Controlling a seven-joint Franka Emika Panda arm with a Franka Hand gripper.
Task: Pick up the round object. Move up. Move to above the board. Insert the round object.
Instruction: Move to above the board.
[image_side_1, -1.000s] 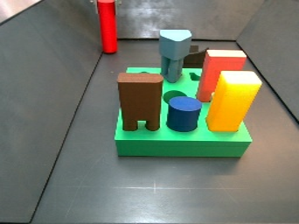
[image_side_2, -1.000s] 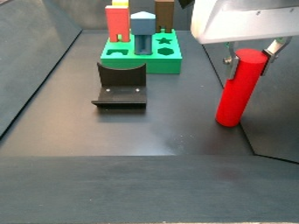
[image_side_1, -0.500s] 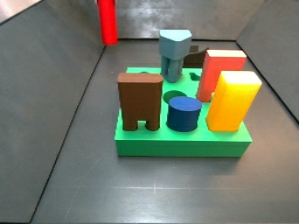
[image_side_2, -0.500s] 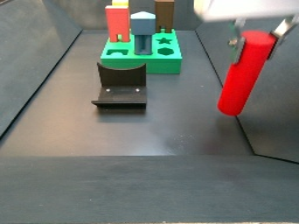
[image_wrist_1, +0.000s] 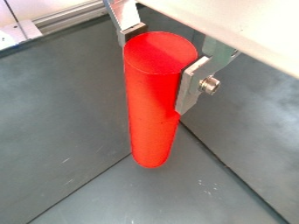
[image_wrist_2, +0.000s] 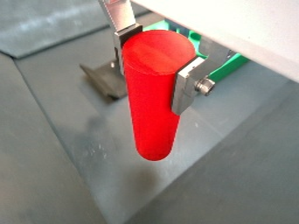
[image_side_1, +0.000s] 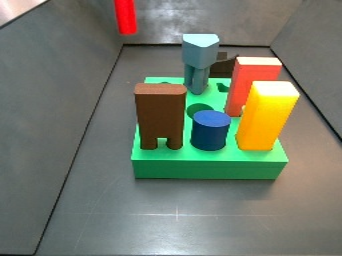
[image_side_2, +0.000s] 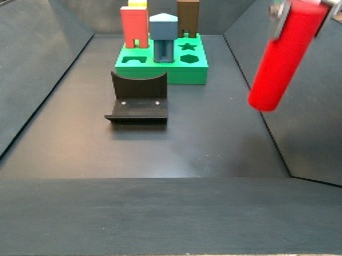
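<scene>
The round object is a tall, smooth bright red cylinder (image_wrist_1: 153, 96). My gripper (image_wrist_1: 159, 59) is shut on its upper end and holds it clear of the floor; both wrist views show the silver fingers (image_wrist_2: 191, 80) pressed on its sides. In a side view the cylinder (image_side_2: 283, 58) hangs high at the right, slightly tilted. In a side view only its lower end (image_side_1: 126, 16) shows at the upper edge. The green board (image_side_1: 210, 162) lies on the floor with blocks standing in it; it also shows in a side view (image_side_2: 190, 71) and behind the cylinder in a wrist view (image_wrist_2: 225, 64).
On the board stand a brown block (image_side_1: 159, 114), a short dark blue cylinder (image_side_1: 209, 130), a yellow block (image_side_1: 267, 115), a red-orange block (image_side_1: 251, 82) and a grey-blue block (image_side_1: 201, 58). The dark fixture (image_side_2: 138, 97) stands in front of the board. Grey walls enclose the floor.
The gripper has risen with the red cylinder, which hung just above the floor before and is now well above it, near the top of both side views.
</scene>
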